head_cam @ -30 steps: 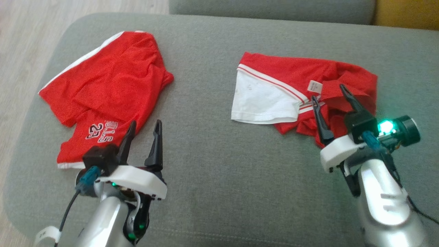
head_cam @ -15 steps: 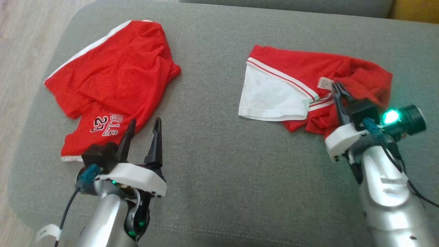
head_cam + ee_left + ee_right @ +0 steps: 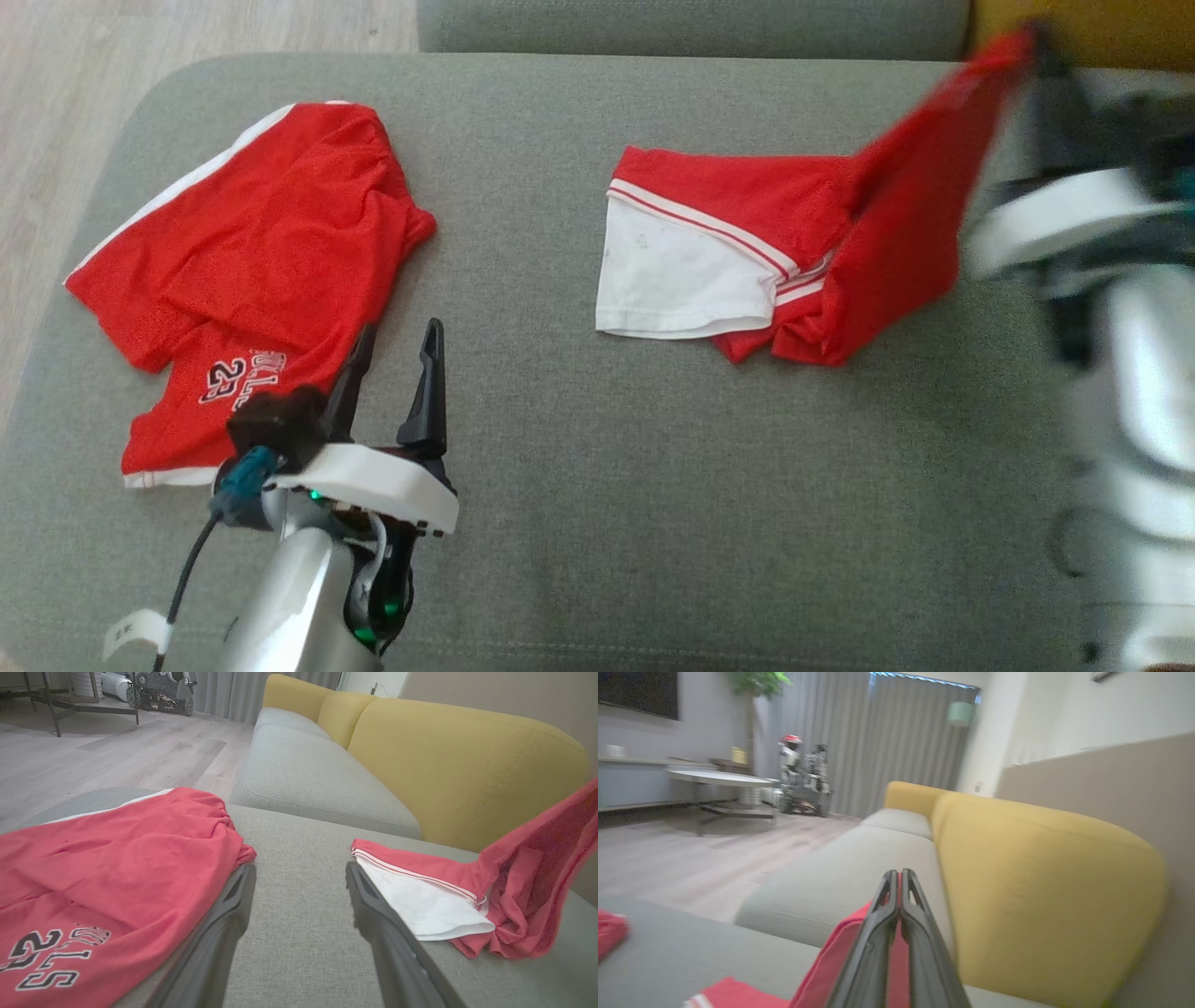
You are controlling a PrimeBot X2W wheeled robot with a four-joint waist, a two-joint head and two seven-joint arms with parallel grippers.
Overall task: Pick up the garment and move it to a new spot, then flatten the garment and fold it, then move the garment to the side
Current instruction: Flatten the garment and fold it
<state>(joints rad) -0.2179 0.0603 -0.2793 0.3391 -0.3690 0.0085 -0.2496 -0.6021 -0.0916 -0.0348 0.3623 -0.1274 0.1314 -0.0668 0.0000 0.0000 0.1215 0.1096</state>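
Note:
The garment, red with a white panel and striped trim, lies on the right half of the grey cushion. Its right part is pulled up off the surface into a taut red sheet. My right gripper is blurred at the top right, shut on the raised edge. In the right wrist view its fingers are pressed together with red cloth between them. My left gripper stands open and empty over the cushion. In the left wrist view, the left gripper is level with the gap between the garment and the other one.
A second red garment printed with "23" lies on the left half of the grey cushion. Wooden floor runs along the left edge. Behind the cushion are another grey seat and a yellow backrest.
My right gripper has shut on the garment's right side and risen up and away with it, stretching the cloth. The head camera has shifted. The left arm has stayed put.

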